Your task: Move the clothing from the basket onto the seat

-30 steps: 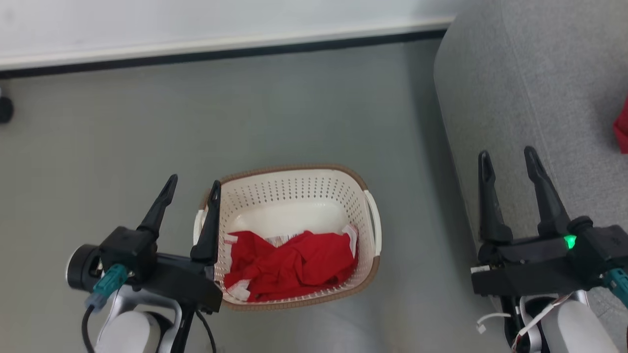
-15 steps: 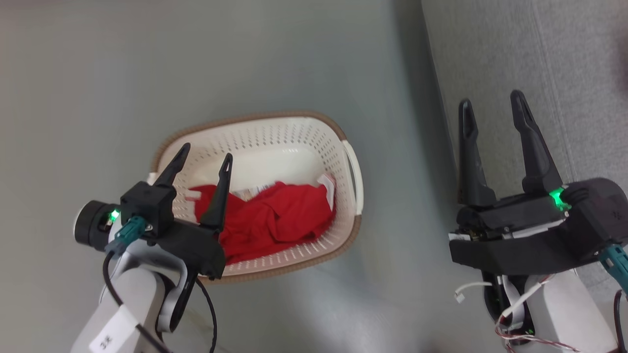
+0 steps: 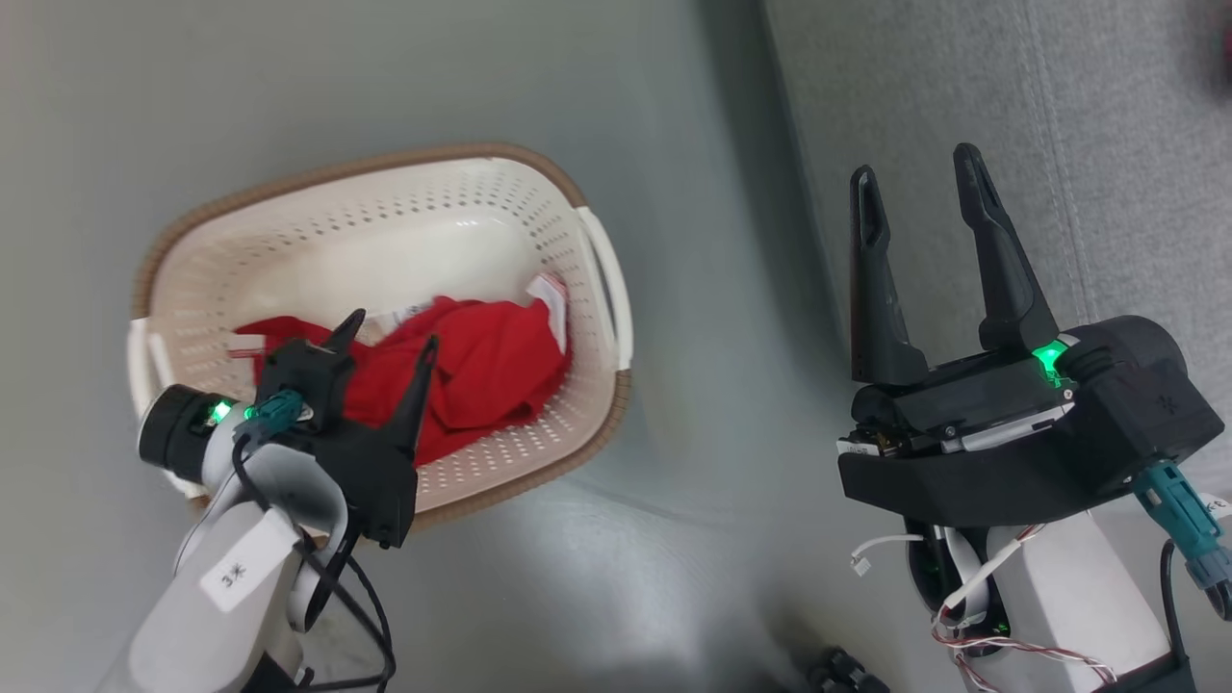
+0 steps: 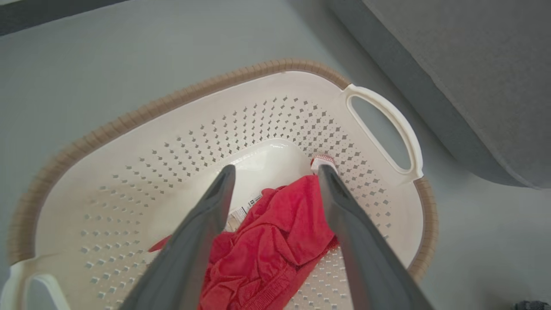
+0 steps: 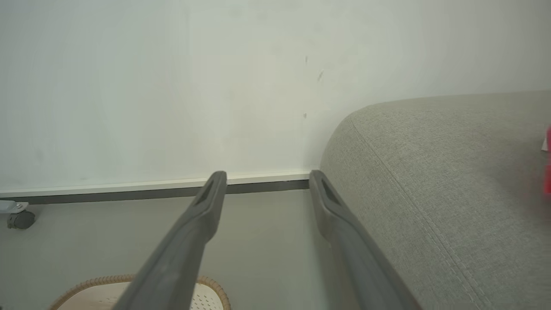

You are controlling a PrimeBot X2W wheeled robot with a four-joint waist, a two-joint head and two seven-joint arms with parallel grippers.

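Clothing point(image 3: 481, 371) heaped red against near wall of basket point(image 3: 385, 207), on floor point(image 3: 674, 96) beside seat point(image 3: 1107, 144). Left gripper point(image 3: 393, 329) poised over heap, jaws spread, nothing pinched. Right gripper point(image 3: 914, 164) farther off, above seat edge, jaws spread, empty.
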